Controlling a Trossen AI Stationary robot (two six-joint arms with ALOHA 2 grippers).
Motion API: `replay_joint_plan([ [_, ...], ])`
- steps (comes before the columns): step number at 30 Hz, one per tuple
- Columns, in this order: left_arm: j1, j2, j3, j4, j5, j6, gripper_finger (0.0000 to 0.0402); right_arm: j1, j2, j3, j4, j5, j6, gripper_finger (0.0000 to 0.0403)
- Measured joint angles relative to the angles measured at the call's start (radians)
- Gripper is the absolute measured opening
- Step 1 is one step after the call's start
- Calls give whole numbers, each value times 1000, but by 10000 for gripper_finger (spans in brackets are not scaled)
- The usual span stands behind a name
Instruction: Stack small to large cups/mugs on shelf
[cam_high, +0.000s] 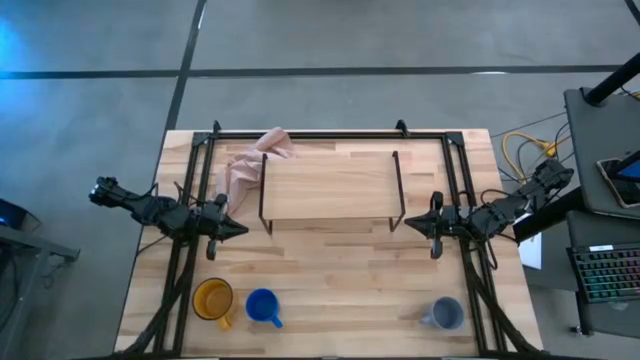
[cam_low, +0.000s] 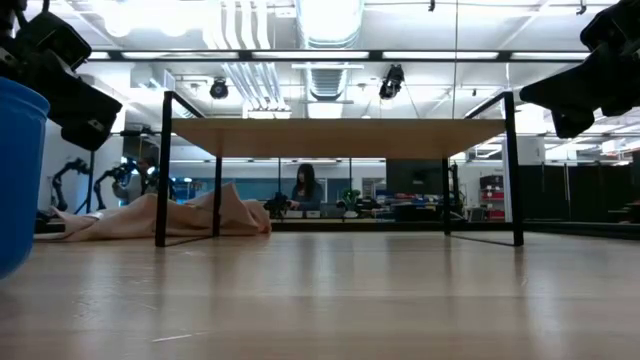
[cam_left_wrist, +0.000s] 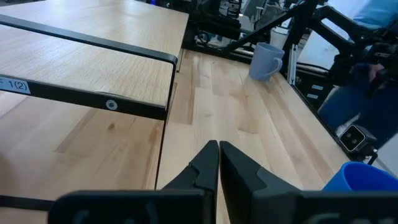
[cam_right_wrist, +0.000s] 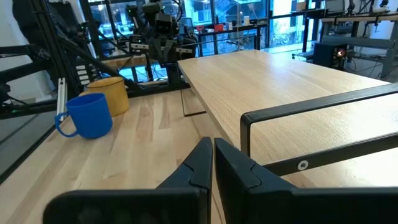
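Note:
The shelf (cam_high: 330, 185), a light wood plank on thin black wire legs, stands at the table's middle far side. The yellow mug (cam_high: 213, 298) and the bright blue mug (cam_high: 262, 306) stand side by side on the table near its front left. The pale grey-blue mug (cam_high: 445, 313) stands at the front right; it also shows in the left wrist view (cam_left_wrist: 267, 60). My left gripper (cam_high: 243, 229) is shut and empty, left of the shelf. My right gripper (cam_high: 410, 226) is shut and empty, right of the shelf.
A pink cloth (cam_high: 250, 165) lies crumpled at the shelf's far left corner. Black frame rails (cam_high: 195, 190) run along the table's left, right and far sides. Bare tabletop lies between the shelf and the mugs.

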Motion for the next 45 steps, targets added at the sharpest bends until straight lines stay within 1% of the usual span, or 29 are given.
replay_joint_plan([
  [16,0,0,0,0,0,0,0,0,0,0,18,0,0,11],
  [18,0,0,0,0,0,0,0,0,0,0,45,0,30,11],
  [22,0,0,0,-4,-10,10,0,0,0,0,174,0,52,11],
  [24,1,0,2,-15,-87,45,0,0,0,0,286,0,51,11],
  [26,1,1,2,-14,-115,70,0,0,0,0,366,0,19,11],
  [31,1,1,-1,14,-121,71,0,0,0,0,551,0,-69,11],
  [33,1,1,-2,87,-124,-41,0,0,3,0,621,0,-64,11],
  [36,2,0,-1,333,-136,-215,0,0,10,0,737,-1,-65,11],
  [38,2,-2,0,498,-137,-270,0,0,14,0,837,7,-17,11],
  [40,2,2,-1,628,-166,-216,0,0,14,0,917,69,-17,11],
  [42,1,10,0,705,-241,-93,0,0,14,0,987,142,-62,11],
  [43,1,13,0,745,-266,-36,0,-1,12,0,1015,164,-102,11],
  [45,2,12,0,861,-273,25,0,-1,12,0,1039,173,-180,11],
])
